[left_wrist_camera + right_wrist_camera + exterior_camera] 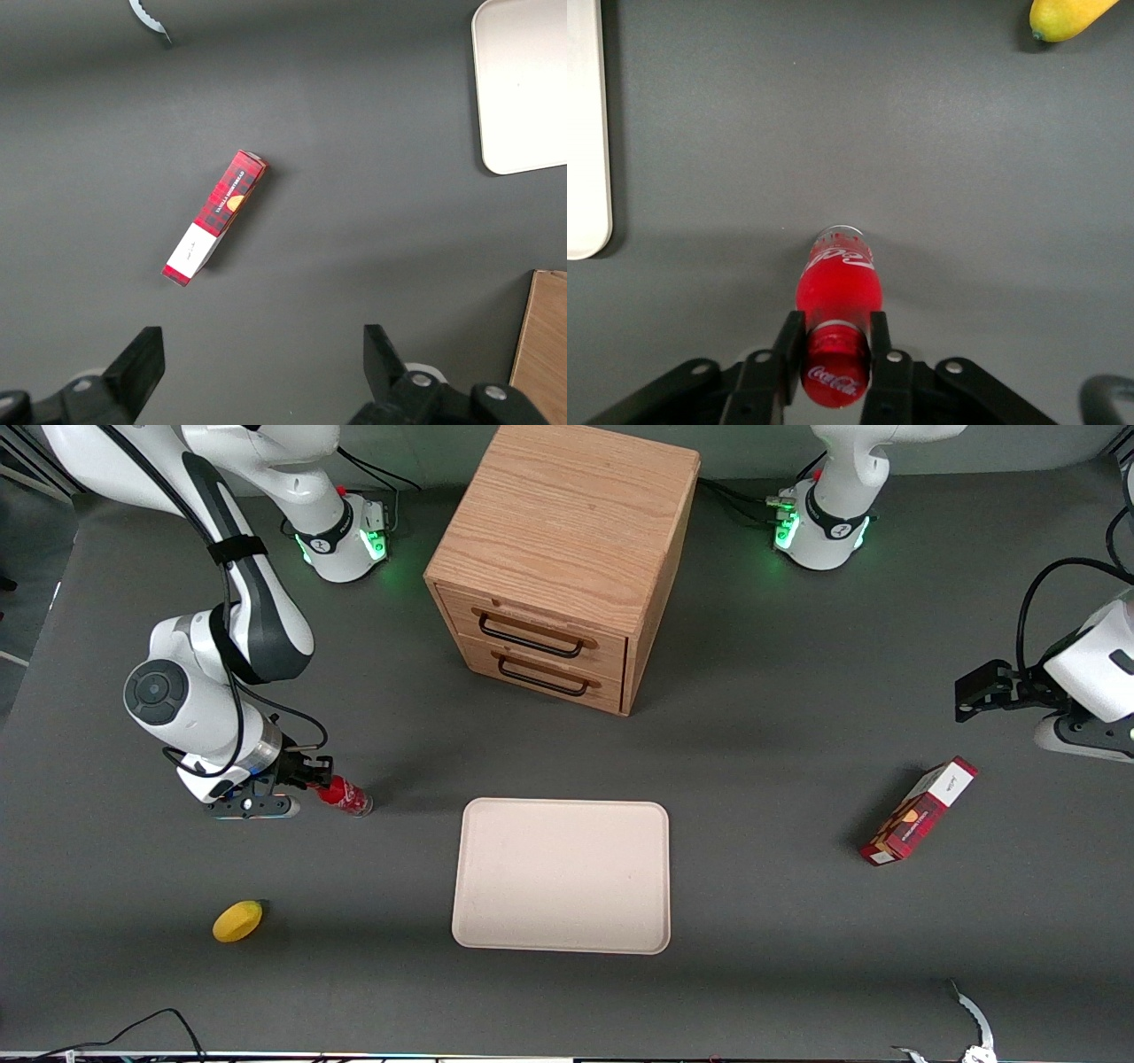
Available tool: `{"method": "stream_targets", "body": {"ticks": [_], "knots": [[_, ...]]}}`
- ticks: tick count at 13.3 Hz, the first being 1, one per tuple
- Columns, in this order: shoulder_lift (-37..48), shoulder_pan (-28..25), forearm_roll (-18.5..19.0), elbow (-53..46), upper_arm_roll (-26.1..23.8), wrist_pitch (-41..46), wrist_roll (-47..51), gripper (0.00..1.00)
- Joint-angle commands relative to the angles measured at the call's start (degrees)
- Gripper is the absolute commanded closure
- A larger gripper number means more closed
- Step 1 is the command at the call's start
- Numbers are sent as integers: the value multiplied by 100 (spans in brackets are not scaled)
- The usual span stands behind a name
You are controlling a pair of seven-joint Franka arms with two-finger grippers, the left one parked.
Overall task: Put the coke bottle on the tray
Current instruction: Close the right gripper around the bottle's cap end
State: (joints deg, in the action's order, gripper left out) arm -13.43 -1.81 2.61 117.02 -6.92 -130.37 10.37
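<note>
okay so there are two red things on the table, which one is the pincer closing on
The coke bottle, the small red bottle toward the working arm's end; the pincer is closing around its neck. The red-and-white box lies untouched toward the parked arm's end, apart from the tray.

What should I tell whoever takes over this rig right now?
Hand: closing on the coke bottle, fingers around its neck just below the cap, well above the table at the working arm's end.
Tray: empty, mid-table, in front of the wooden drawer cabinet.
Done: bottle reached.
Left: grasp the bottle, carry it to the tray, set it down, release.
Nearby: a lemon nearer the front camera than the bottle; a red-and-white box toward the parked arm's end.
</note>
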Motion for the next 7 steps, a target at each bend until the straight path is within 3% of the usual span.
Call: {"method": "stream_targets", "body": {"ticks": [1, 5, 7], "knots": [[200, 14, 82, 164, -11, -76, -96, 100], [332, -21, 82, -124, -20, 203, -79, 100], [289, -38, 73, -1000, -20, 1219, -61, 100]]}}
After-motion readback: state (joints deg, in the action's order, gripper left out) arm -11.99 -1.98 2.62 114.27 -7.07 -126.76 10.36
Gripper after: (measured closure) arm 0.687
